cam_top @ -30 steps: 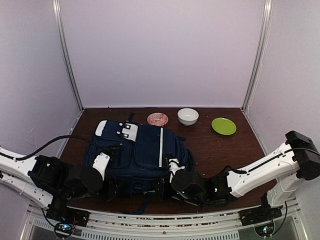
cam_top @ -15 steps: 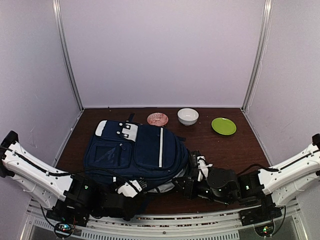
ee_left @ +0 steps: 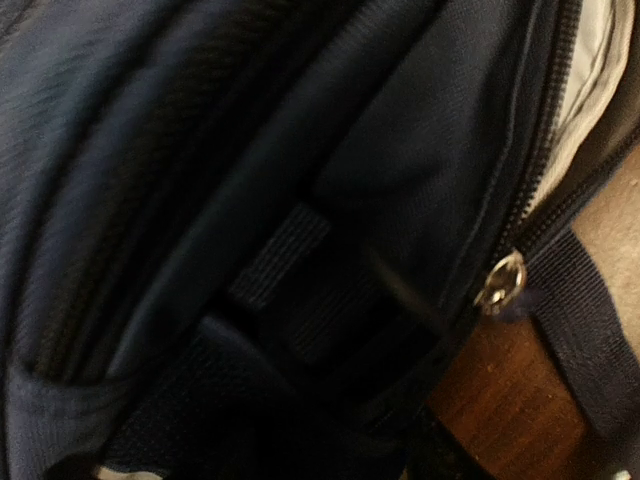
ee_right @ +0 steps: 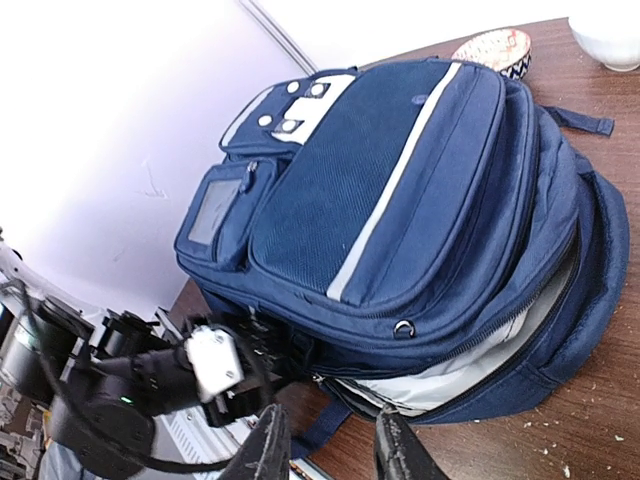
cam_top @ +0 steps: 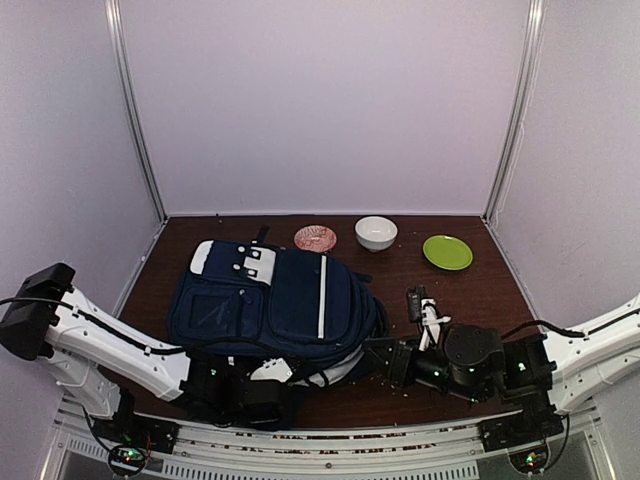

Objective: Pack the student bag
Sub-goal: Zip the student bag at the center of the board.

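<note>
Student bag [cam_top: 275, 300] lies flat, front up, on the left half of the surface [cam_top: 470, 290], its top toward the far-left corner and its base close to the near edge. A second ago both pincers were up against its near side and the fabric bulged there. Since then the bag has stayed much the same in the same spot, and both arms have shifted.

The right pincer [ee_right: 330, 415] has drawn back to the right of the bag. Its two fingers stand apart with nothing between them. The left pincer [ee_right: 250, 352] now sits low by the bag's near edge, pressed in among the dark straps. We cannot tell how its fingers stand (its own camera shows only cloth at close range).

The bag is navy woven fabric with a fine ribbed weave, rounded at the corners. A pale stripe [ee_right: 385, 205] runs down the front panel, and white patches with round studs sit near the top. The main zip gapes along the lower right side, showing light grey lining [ee_right: 470, 365]. A small metal ring [ee_left: 500, 283] hangs at a zip end beside a flat webbing strap.

Along the far edge we see a pink patterned dish [cam_top: 315, 238], a white bowl [cam_top: 376, 233] and a flat green plate [cam_top: 447, 252]. The surface is dark brown wood grain, speckled with pale crumbs.
</note>
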Controlling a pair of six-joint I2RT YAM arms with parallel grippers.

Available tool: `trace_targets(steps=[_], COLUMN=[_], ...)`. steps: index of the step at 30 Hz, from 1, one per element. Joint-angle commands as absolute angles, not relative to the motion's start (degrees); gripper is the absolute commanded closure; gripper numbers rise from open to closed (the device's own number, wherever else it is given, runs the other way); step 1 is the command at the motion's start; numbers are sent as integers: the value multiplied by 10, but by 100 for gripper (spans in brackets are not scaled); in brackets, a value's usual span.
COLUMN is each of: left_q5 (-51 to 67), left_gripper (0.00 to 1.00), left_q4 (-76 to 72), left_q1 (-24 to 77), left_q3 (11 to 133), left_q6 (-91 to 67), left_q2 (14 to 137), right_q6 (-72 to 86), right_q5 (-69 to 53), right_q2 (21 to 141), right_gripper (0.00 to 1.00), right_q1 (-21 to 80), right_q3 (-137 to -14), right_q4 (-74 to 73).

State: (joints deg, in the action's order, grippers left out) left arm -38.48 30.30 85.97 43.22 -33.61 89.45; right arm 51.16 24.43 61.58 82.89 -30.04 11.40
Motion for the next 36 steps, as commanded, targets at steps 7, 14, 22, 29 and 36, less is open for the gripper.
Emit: trace_targets(steps=[7,14,22,29,36], left_q5=[-420,-449,-452,-447,-432], left_gripper=[69,100,100,100,100], left_q4=[311,327,310,265,226], left_q1=[849,849,849,849,849], left_q3=[438,484,511,505,485], left_q6=[-352,-323,-310,-312,-310], left_q2=[817,697,679,688,678], right_q6=[525,483,485,595,654], right_q5=[276,211,73,33,7], right_q2=[580,587,709,830,900], right_gripper=[58,33,37,46,50], right_q1=[828,824,834,810,784], right_q3=[-292,-285,-409,-442,-447], right_q4=[123,205,185,233,285])
